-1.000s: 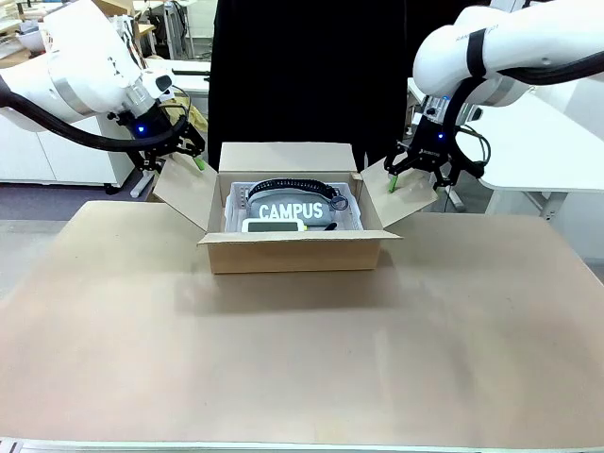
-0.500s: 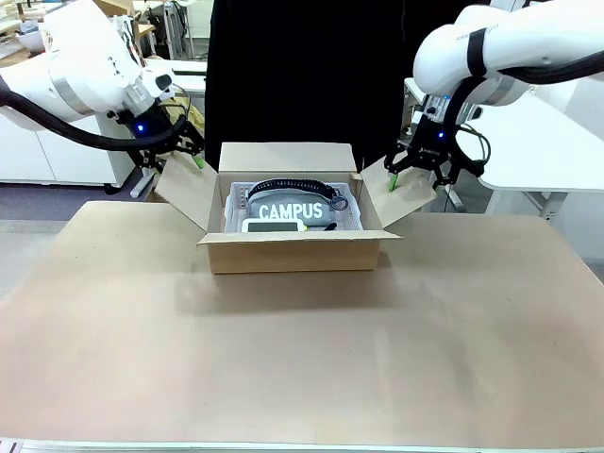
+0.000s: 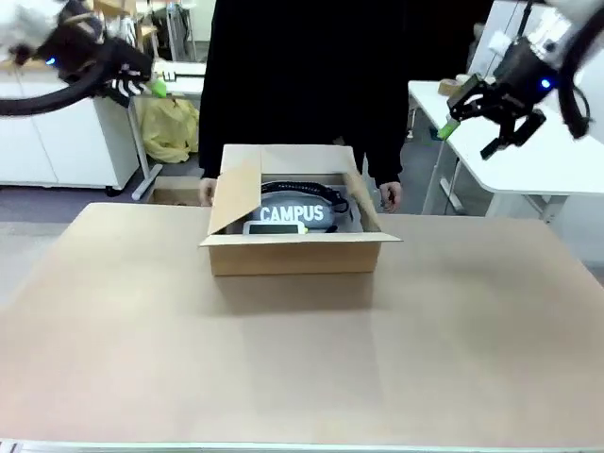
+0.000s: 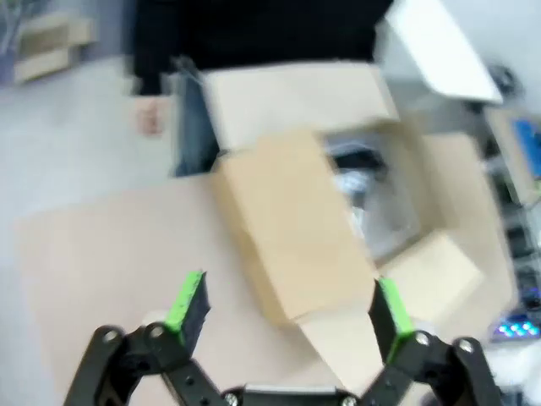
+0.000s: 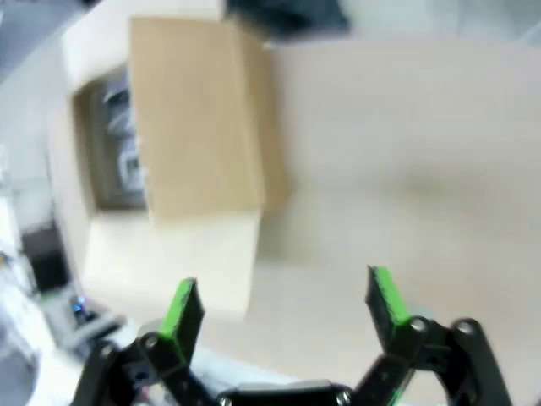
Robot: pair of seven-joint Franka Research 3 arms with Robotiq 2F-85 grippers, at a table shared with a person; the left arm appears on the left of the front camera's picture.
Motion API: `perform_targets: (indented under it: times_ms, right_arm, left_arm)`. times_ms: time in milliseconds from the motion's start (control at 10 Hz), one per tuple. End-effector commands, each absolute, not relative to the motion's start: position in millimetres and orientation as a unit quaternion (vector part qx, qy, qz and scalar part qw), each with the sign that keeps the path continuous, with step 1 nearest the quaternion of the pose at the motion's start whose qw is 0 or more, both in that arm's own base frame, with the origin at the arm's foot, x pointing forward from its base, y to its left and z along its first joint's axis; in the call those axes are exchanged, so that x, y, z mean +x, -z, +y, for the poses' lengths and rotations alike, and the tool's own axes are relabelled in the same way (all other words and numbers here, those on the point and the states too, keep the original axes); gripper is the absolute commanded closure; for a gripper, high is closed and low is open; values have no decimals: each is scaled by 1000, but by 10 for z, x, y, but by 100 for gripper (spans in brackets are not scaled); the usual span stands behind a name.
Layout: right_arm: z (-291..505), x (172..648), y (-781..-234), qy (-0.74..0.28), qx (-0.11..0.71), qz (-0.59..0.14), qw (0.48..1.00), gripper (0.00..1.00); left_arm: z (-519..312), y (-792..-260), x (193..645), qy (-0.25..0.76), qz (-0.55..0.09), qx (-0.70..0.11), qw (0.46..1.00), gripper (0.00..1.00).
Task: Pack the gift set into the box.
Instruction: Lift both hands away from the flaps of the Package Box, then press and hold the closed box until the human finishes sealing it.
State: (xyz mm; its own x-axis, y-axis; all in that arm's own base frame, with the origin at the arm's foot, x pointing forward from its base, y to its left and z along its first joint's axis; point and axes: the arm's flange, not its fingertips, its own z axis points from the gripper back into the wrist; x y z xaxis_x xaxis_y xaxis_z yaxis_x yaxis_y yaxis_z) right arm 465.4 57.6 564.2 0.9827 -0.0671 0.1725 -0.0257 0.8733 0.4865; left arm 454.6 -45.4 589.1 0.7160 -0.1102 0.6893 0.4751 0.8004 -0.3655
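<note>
The brown cardboard box [image 3: 293, 257] stands mid-table with its left flap [image 3: 236, 189] and right flap [image 3: 365, 203] tilted up and inward. Inside lies the dark gift set [image 3: 291, 214] with white letters, partly hidden by the flaps. My left gripper [image 3: 142, 87] hangs open high at the far left, well clear of the box. My right gripper [image 3: 477, 132] is open high at the far right. The left wrist view looks down past the open gripper [image 4: 287, 309] onto the box [image 4: 296, 211] and the gift set [image 4: 359, 165]. Beyond my right gripper [image 5: 283, 304], its wrist view shows the box [image 5: 199, 110].
A person in black stands behind the box, one hand [image 3: 203, 193] by its left side and one hand [image 3: 387, 195] by its right. A white side table [image 3: 510, 160] stands at the far right. The brown tabletop [image 3: 302, 359] spreads wide in front of the box.
Both grippers have let go of the side flaps and pulled up and outward. The flaps have swung up and inward. The person's hands now show beside the box.
</note>
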Motion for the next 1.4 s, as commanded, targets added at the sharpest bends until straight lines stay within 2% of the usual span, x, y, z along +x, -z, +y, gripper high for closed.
perform_targets:
  times_ms: [0,200,300,400,500,1300]
  right_arm:
    - [-24,4141,-5429,0,445,7,896,0]
    - [-678,3999,-5230,46,621,9,783,0]
    - [-879,4070,-5090,101,662,-22,742,0]
    - [-743,4320,-4983,243,590,-65,767,0]
    - [-716,3806,-5262,29,555,-35,830,0]
    - [-716,3806,-5262,29,555,-35,830,0]
  left_arm:
    - [309,-5303,4250,275,-252,-448,812,0]
    - [653,-4987,4338,238,-239,-513,789,0]
    - [718,-4830,4481,189,-240,-500,810,0]
    - [426,-5229,3985,244,-314,-477,784,0]
    - [426,-5229,3985,244,-314,-477,784,0]
    - [426,-5229,3985,244,-314,-477,784,0]
